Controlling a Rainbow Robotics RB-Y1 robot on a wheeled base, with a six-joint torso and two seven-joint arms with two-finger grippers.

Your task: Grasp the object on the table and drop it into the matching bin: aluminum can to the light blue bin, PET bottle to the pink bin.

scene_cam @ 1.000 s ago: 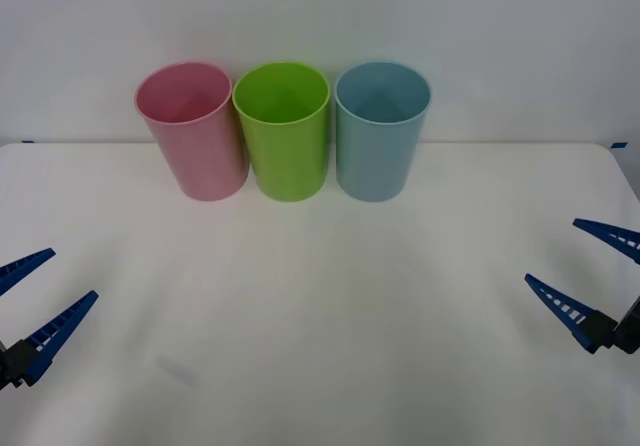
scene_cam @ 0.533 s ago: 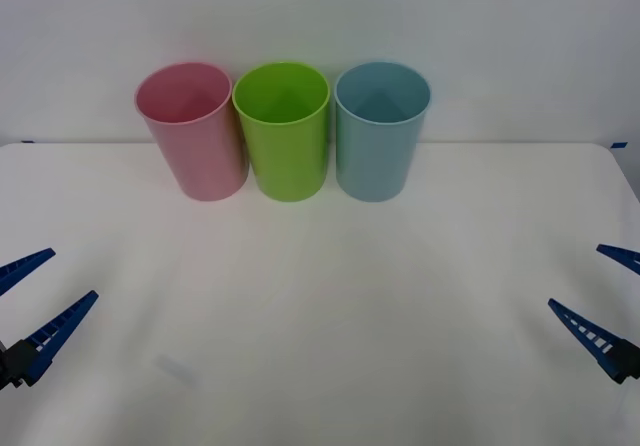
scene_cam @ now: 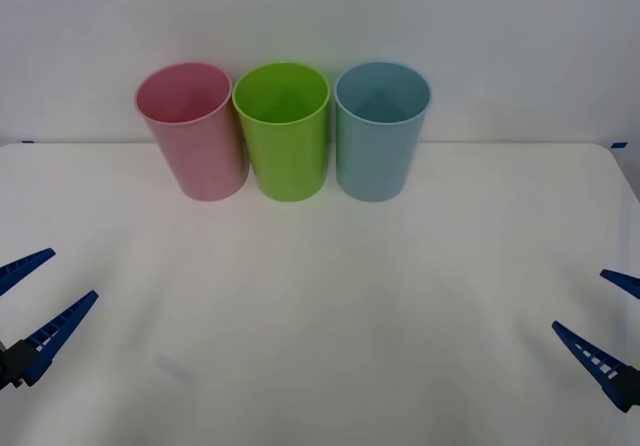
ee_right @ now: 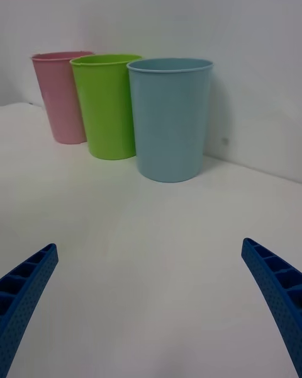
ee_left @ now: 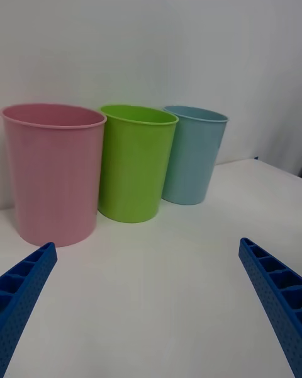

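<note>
Both tools are being held spread, gripping nothing: the left tool near the bench's left edge, the right tool at its right edge. The pink bin, a lime green bin and the light blue bin are being kept in a row at the far edge; perhaps the can is inside one.

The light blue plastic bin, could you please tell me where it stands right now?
In the front view, the light blue plastic bin stands at the table's far edge, rightmost of three, beside the lime green bin.

Smooth plastic light blue bin; matt table

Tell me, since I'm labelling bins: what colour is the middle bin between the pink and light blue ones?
Lime green, clearest in the front view.
</note>
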